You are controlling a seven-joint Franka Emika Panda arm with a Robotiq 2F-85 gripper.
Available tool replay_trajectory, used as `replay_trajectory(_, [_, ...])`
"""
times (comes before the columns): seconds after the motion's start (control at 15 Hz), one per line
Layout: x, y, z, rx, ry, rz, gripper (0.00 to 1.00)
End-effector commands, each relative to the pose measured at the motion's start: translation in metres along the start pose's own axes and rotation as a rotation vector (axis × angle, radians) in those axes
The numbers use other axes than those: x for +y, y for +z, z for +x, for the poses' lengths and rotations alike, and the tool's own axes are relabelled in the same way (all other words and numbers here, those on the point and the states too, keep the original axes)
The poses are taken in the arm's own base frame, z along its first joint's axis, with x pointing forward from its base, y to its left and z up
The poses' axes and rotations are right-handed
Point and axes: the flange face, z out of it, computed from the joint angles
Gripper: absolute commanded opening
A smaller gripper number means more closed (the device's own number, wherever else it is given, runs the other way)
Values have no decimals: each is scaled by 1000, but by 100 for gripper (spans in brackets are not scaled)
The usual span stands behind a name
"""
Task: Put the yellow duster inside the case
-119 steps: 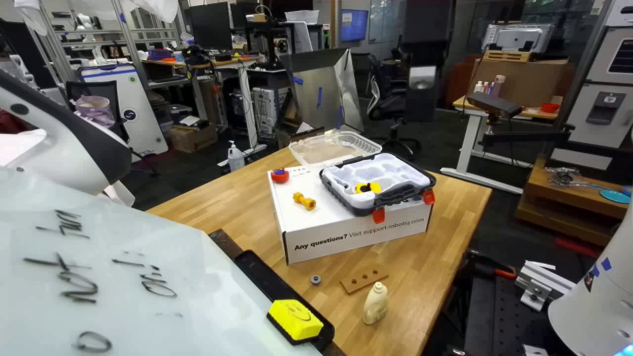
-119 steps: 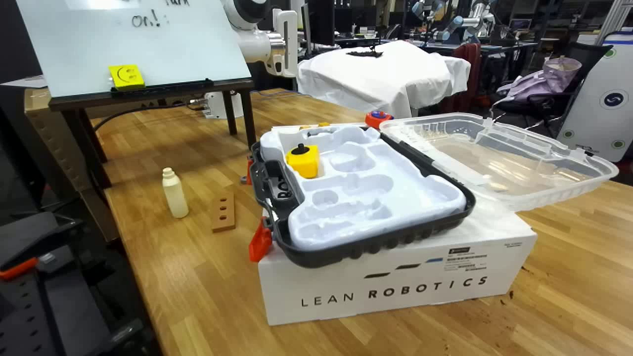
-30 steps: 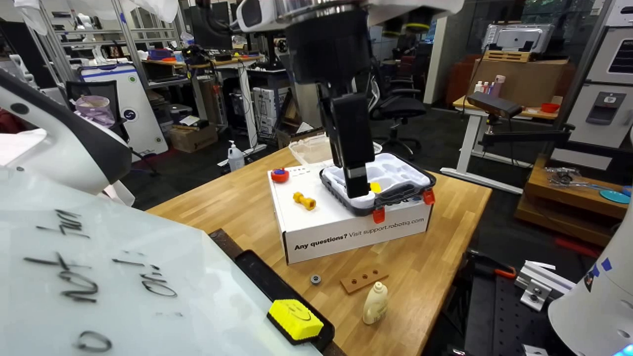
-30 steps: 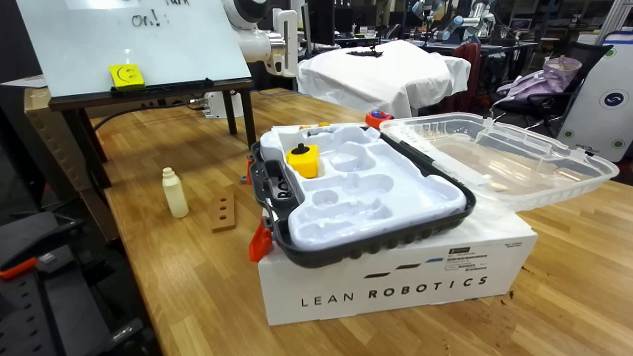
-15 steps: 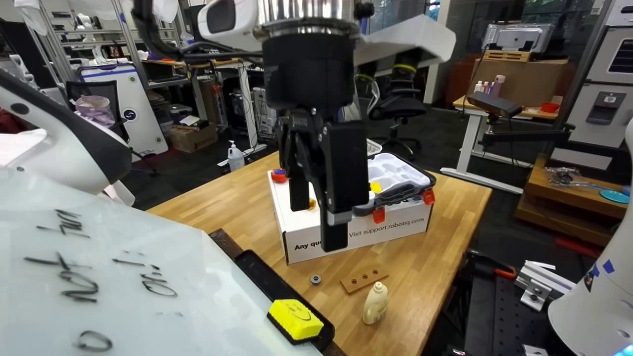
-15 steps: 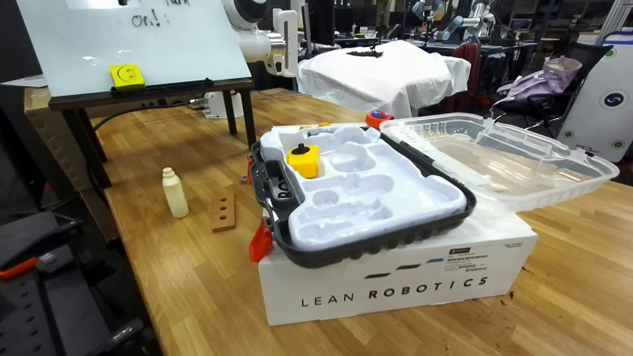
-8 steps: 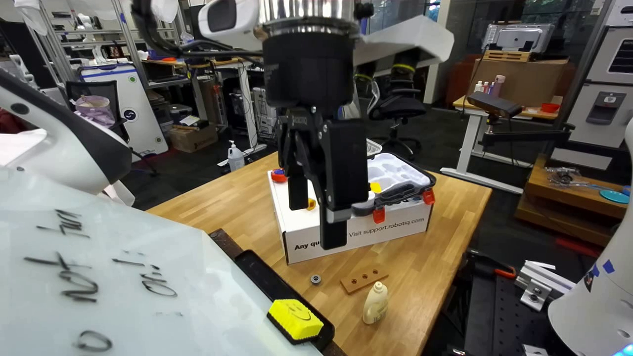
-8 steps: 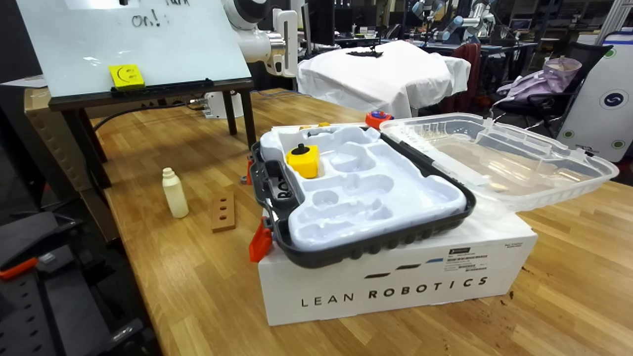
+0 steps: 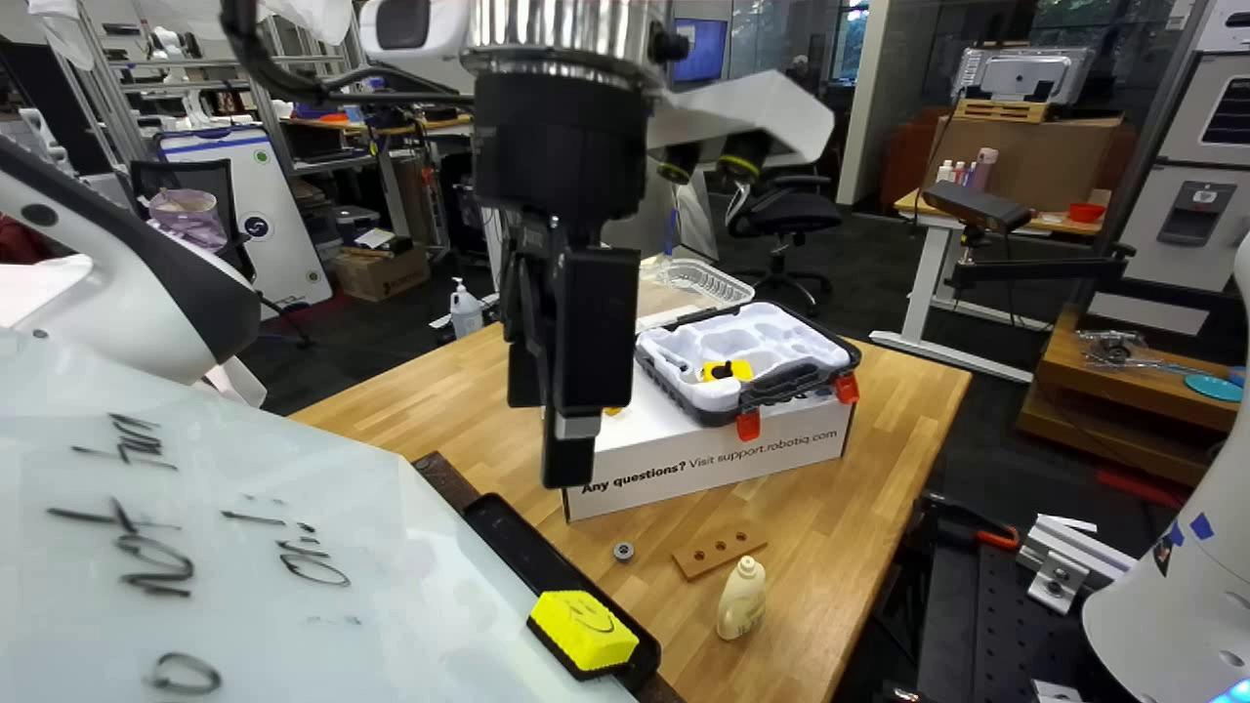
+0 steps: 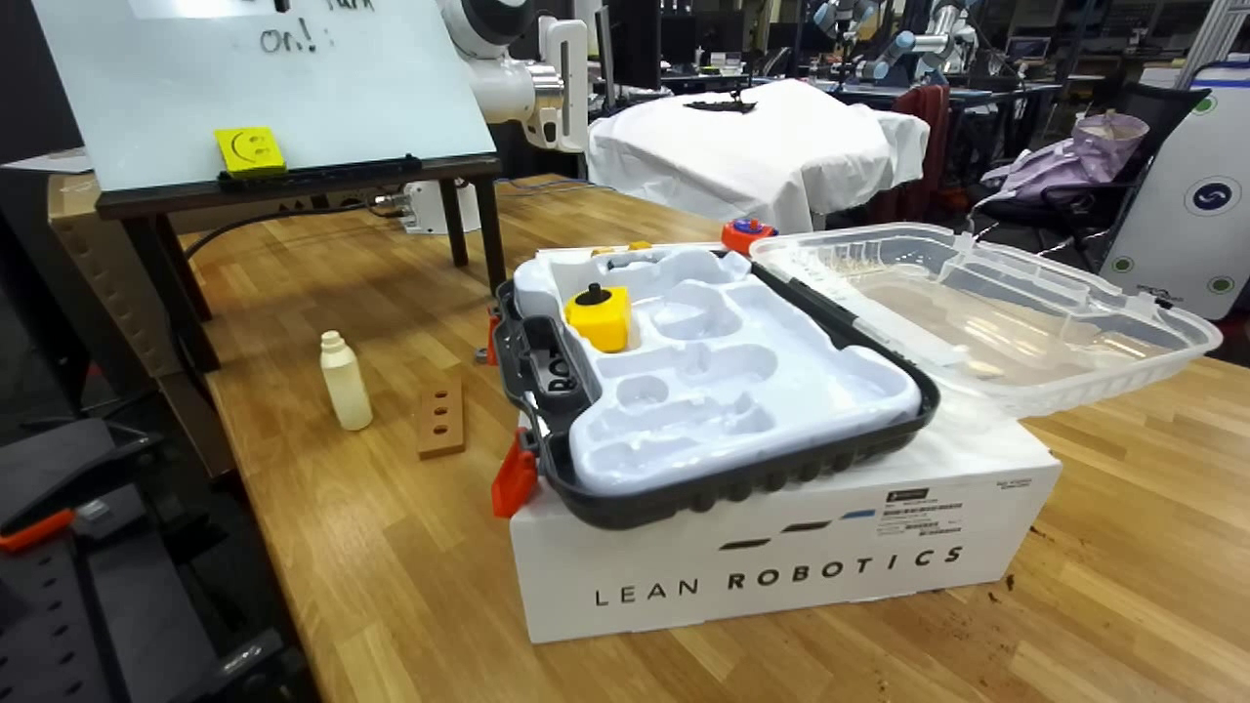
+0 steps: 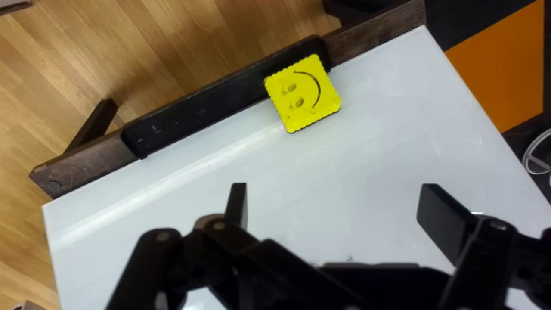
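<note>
The yellow duster is a bright-yellow block with a dark base and a drawn smiley face. It rests on the lower ledge of the whiteboard, also in an exterior view and the wrist view. The case lies open on a white box, with a pale moulded inlay, black shell and orange latches; it also shows in an exterior view. My gripper is open and empty, pointing down. In the wrist view the gripper is above the whiteboard, apart from the duster.
The tilted whiteboard has a black ledge tray. A yellow piece with a black knob sits inside the case. The clear lid is folded back. A bottle and a wooden strip with holes stand near the white box.
In an exterior view my gripper has come down and moved left, from above the case to its left. It shifted further left in the last half second. The duster and case have not moved.
</note>
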Motion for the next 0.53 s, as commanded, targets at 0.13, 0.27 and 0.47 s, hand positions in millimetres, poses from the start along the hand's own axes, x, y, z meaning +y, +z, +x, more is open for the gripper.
replay_trajectory(0.13, [18, 18, -4, 68, -91, 72, 100])
replay_trajectory(0.27, [18, 20, -3, 41, -76, 68, 100])
replay_trajectory(0.47, [18, 22, -4, 41, -80, 73, 100])
